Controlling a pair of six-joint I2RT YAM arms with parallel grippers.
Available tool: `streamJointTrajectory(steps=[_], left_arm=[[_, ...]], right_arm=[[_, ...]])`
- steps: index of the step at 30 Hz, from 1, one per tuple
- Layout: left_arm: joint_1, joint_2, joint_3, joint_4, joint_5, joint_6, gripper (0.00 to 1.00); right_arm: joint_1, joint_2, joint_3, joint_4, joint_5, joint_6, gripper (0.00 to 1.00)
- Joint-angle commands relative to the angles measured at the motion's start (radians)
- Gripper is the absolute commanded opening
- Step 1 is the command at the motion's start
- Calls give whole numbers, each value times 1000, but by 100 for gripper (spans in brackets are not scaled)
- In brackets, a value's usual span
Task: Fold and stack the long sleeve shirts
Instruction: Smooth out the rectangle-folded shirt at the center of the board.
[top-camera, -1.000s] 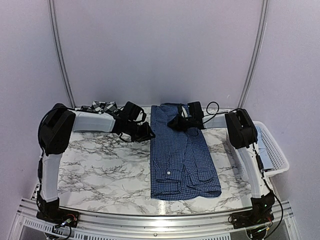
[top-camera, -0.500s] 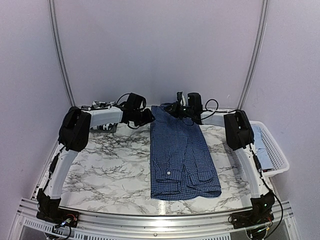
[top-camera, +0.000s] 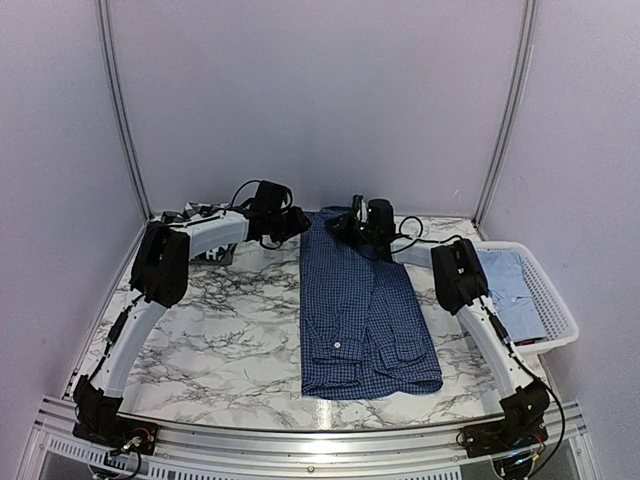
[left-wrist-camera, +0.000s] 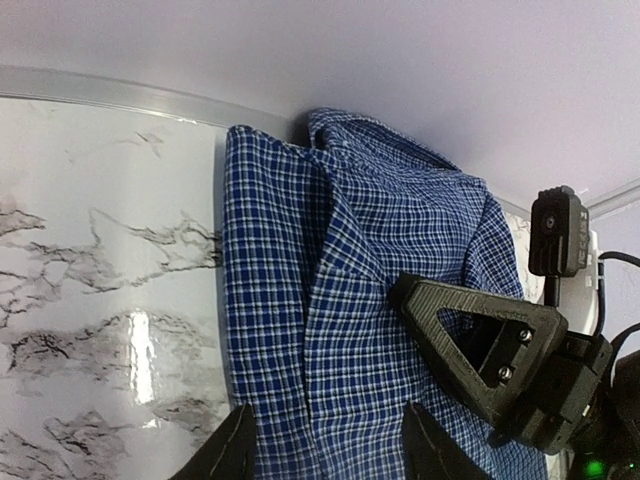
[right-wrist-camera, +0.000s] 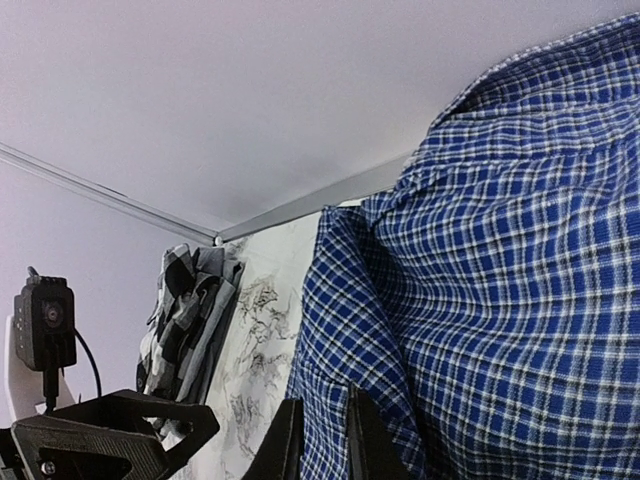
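Observation:
The dark blue checked shirt (top-camera: 365, 320) lies folded lengthwise down the middle of the table, collar end at the back wall. My left gripper (top-camera: 300, 222) hovers open over that end's left edge (left-wrist-camera: 270, 300), its jaws straddling the cloth (left-wrist-camera: 332, 455). My right gripper (top-camera: 343, 226) is at the same end, slightly open over the dark blue shirt (right-wrist-camera: 322, 440), and cloth rises close beside it (right-wrist-camera: 500, 250). The black-and-white plaid shirt (top-camera: 205, 212) lies bunched at the back left (right-wrist-camera: 190, 310). The pale blue shirt (top-camera: 505, 285) rests in the basket.
A white slatted basket (top-camera: 560, 310) hangs off the table's right edge. The back wall stands right behind both grippers. Bare marble table (top-camera: 200, 320) stretches left of the blue shirt. The two grippers are close together, the right one (left-wrist-camera: 480, 345) showing in the left wrist view.
My left arm swung back to the shirt's collar end, and its jaws widened. My right gripper shifted slightly left and toward the wall at the same end.

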Motion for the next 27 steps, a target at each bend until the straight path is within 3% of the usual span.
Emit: streamJointTrajectory(steps=[1, 7, 11, 16, 23, 27], left_arm=[[8, 34, 34, -16, -76, -16, 52], [8, 46, 32, -12, -70, -48, 52], [9, 33, 14, -12, -47, -70, 52], [13, 20, -1, -10, -15, -82, 52], [10, 2, -71, -9, -7, -116, 48], [3, -35, -123, -10, -15, -115, 46]], right_arm=[[27, -12, 38, -159, 128, -99, 12], [77, -52, 72, -289, 254, -266, 14], [87, -32, 121, -341, 292, -272, 14], [71, -38, 126, -305, 201, -209, 14], [43, -176, 118, -314, 114, -247, 30], [38, -292, 71, -398, 97, -304, 33]])
